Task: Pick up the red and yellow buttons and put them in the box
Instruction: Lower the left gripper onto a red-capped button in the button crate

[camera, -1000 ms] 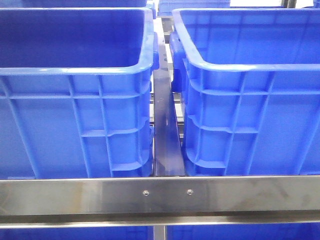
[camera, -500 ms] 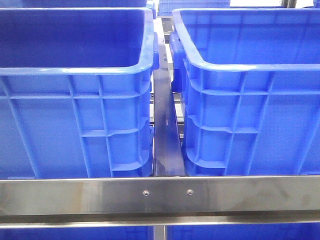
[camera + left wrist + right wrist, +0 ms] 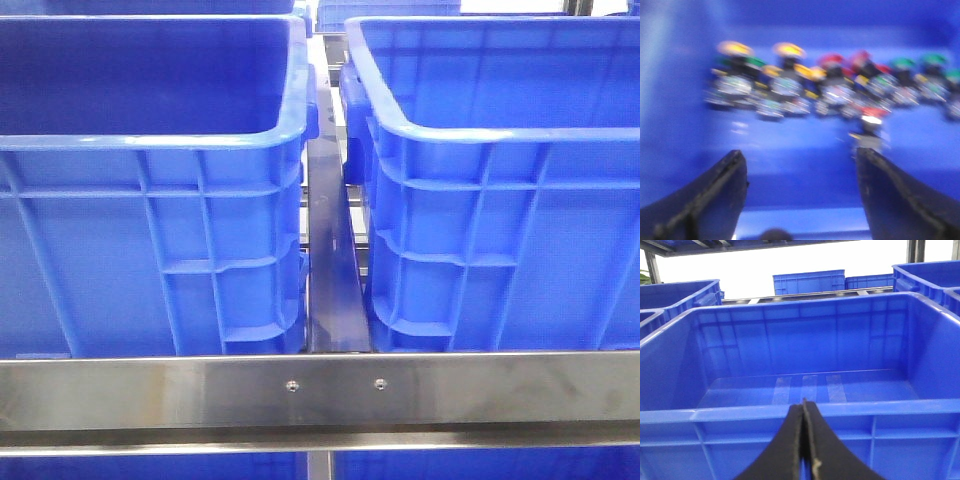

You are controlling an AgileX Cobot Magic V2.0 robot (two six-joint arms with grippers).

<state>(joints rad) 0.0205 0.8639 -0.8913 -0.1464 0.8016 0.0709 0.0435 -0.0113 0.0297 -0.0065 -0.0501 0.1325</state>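
The left wrist view is blurred with motion. It shows a row of push buttons on a blue bin floor: yellow buttons (image 3: 788,50), red buttons (image 3: 832,61) and green ones (image 3: 903,64). My left gripper (image 3: 800,155) is open above the floor, short of the row, and one red-capped button (image 3: 869,120) lies just beyond its right finger. My right gripper (image 3: 803,405) is shut with nothing in it, just outside the near rim of an empty blue box (image 3: 805,385). Neither gripper shows in the front view.
The front view shows two large blue bins, the left bin (image 3: 150,140) and the right bin (image 3: 500,130), with a metal rail (image 3: 335,260) between them and a steel crossbar (image 3: 320,390) in front. More blue bins (image 3: 810,281) stand beyond the box.
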